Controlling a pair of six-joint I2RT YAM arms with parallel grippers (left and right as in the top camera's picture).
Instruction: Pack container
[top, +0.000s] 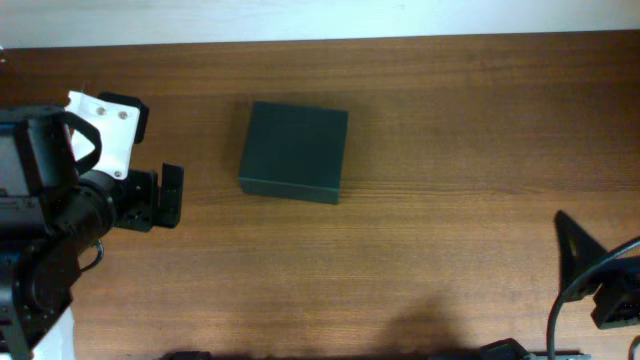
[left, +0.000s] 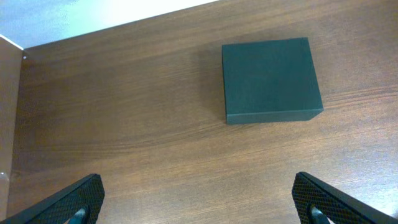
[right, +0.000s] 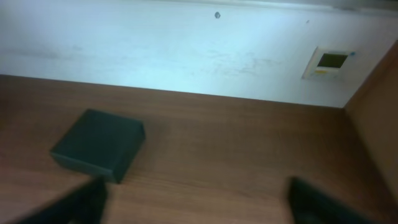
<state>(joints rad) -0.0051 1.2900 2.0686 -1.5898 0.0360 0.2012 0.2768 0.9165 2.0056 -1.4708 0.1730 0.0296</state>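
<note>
The container (top: 294, 151) is a dark green-black square box with its lid shut, lying flat on the wooden table (top: 430, 130) left of centre. It also shows in the left wrist view (left: 270, 79) and the right wrist view (right: 99, 144). My left gripper (top: 172, 195) is open and empty, left of the box and apart from it; its two fingertips frame bare wood (left: 199, 202). My right gripper (top: 575, 250) is open and empty at the table's right front, far from the box; its blurred fingers (right: 196, 199) frame bare wood.
A white wall (right: 186, 50) with a small wall panel (right: 329, 61) stands behind the table's far edge. A wooden side board (left: 7, 118) runs along the left.
</note>
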